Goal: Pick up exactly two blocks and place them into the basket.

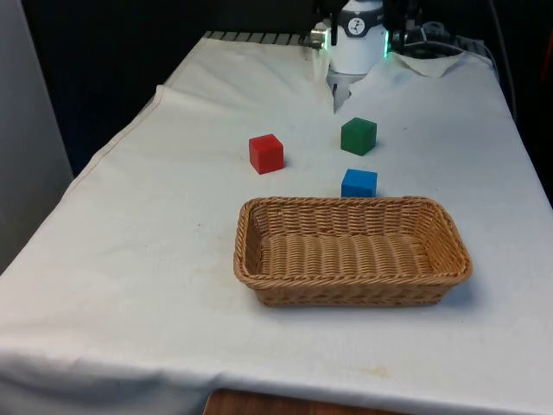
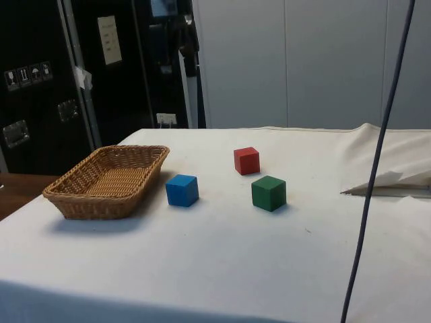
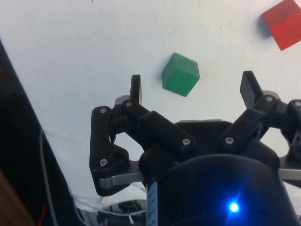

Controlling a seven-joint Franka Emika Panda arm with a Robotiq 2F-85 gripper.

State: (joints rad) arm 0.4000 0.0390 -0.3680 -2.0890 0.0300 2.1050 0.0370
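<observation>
The gripper (image 3: 193, 87) hangs above the white cloth with its two black fingers (image 3: 135, 89) spread wide apart and nothing between them. In the wrist view the green block (image 3: 180, 74) lies on the cloth below, beyond the fingertips and in line with the gap, closer to one finger than the other, untouched.

The table (image 1: 130, 251) under its white cloth carries everything else. The wicker basket (image 1: 445, 233) is the biggest thing on it, a long woven tray with sloped walls, standing at the near end of the front view and holding no blocks. In the side view the basket (image 2: 67, 195) sits at the left, with its bare woven floor visible.

Three blocks stand on the cloth outside the basket, all apart from one another. The blue block (image 1: 359, 182) is just beyond the basket's far rim, very near it. The green block (image 1: 358, 136) stands farther back, almost directly behind the blue one. The red block (image 1: 266, 153) is off towards the front view's left of the green one. In the side view the blue block (image 2: 182, 190), the green block (image 2: 269, 193) and the red block (image 2: 246, 161) form a loose triangle beside the basket.
</observation>
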